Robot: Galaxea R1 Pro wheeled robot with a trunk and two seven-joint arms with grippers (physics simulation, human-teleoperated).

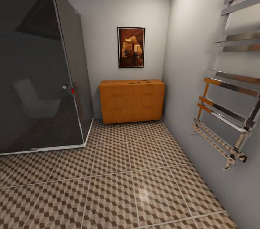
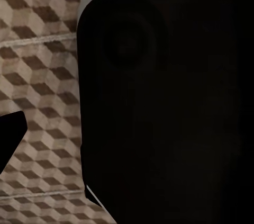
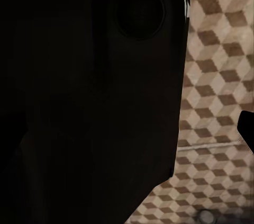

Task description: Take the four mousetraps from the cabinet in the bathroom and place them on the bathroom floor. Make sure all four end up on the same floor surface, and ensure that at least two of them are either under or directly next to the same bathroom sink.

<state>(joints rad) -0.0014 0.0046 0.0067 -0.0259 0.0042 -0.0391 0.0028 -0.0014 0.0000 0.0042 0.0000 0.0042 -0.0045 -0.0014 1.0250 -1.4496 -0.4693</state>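
The orange-brown cabinet (image 1: 131, 101) stands against the far wall, across the room from me. Several small dark shapes (image 1: 139, 82) lie on its top, toward the right; they are too small to tell for sure, but they look like the mousetraps. The cube-patterned bathroom floor (image 1: 119, 182) stretches from me to the cabinet. In the left wrist view a dark fingertip (image 2: 10, 136) hangs over the floor tiles (image 2: 42, 75) beside a large black robot part (image 2: 169, 107). In the right wrist view another dark fingertip (image 3: 247, 124) shows at the edge over the tiles (image 3: 217, 75). The sink is out of view.
A dark glass shower cabin (image 1: 39, 74) fills the left side, its white base rim reaching onto the tiles. A chrome towel rail (image 1: 231, 88) juts from the right wall. A framed picture (image 1: 131, 47) hangs above the cabinet. Open tiles run between shower and right wall.
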